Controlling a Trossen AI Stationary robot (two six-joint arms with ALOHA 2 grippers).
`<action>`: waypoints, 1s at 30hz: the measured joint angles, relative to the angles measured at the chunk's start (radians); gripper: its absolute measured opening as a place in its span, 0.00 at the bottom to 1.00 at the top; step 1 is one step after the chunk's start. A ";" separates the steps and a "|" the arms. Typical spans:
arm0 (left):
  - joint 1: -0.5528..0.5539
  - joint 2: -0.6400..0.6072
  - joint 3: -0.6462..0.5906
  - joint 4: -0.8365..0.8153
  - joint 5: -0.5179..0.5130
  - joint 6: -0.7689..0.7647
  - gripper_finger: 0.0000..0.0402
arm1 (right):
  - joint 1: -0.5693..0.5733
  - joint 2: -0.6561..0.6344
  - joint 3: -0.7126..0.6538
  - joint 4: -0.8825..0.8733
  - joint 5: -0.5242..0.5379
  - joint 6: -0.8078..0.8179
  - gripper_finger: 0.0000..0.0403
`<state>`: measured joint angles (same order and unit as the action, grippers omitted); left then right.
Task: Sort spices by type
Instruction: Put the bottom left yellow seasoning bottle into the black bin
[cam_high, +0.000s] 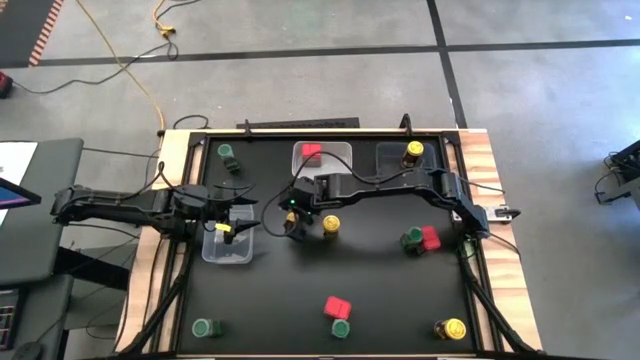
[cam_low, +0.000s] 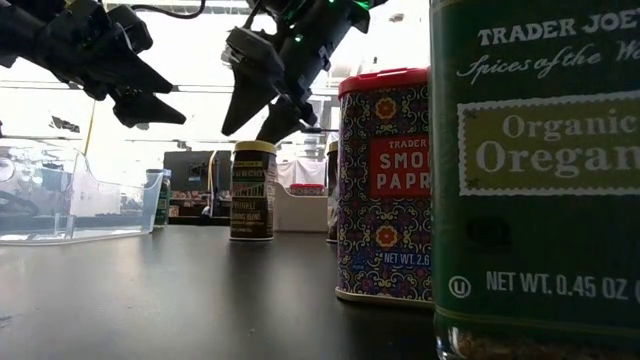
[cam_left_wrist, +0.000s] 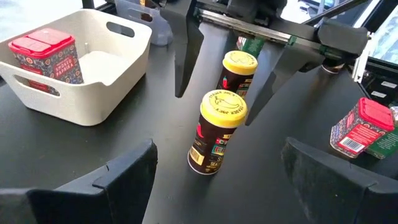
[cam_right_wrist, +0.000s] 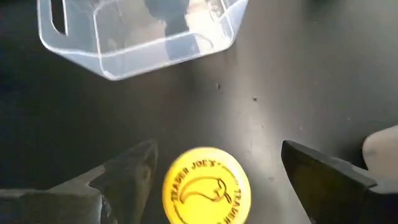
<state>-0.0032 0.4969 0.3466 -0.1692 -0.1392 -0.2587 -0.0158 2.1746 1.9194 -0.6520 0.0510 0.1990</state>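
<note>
A: Right gripper (cam_right_wrist: 214, 171) above the yellow-lidded jar (cam_right_wrist: 206, 193) mid-table (cam_high: 260, 300), fingers apart; left gripper (cam_high: 243, 208) likewise spread by the clear tray (cam_high: 228, 250).

B: Risky: off-centre descent, fingertip clipping lid, toppling jar.

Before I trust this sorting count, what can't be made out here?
- High view: right claw covers a yellow-lidded jar.
- Low view: oregano jar cut off by the edges; it hides everything behind.
- High view: container labels too small.
- Right wrist view: jar body beneath yellow lid unseen.
</note>
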 joint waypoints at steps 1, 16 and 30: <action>0.000 0.000 0.000 0.000 0.000 0.000 0.82 | 0.000 0.000 0.000 -0.014 0.001 -0.012 0.92; 0.000 0.000 0.000 0.001 0.000 0.000 0.82 | 0.005 0.009 -0.039 -0.018 0.004 -0.050 0.92; 0.000 0.000 0.000 0.002 0.000 -0.006 0.82 | -0.002 0.047 -0.036 -0.009 -0.015 -0.045 0.86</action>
<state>-0.0031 0.4969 0.3466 -0.1675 -0.1392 -0.2650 -0.0181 2.2213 1.8835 -0.6609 0.0357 0.1536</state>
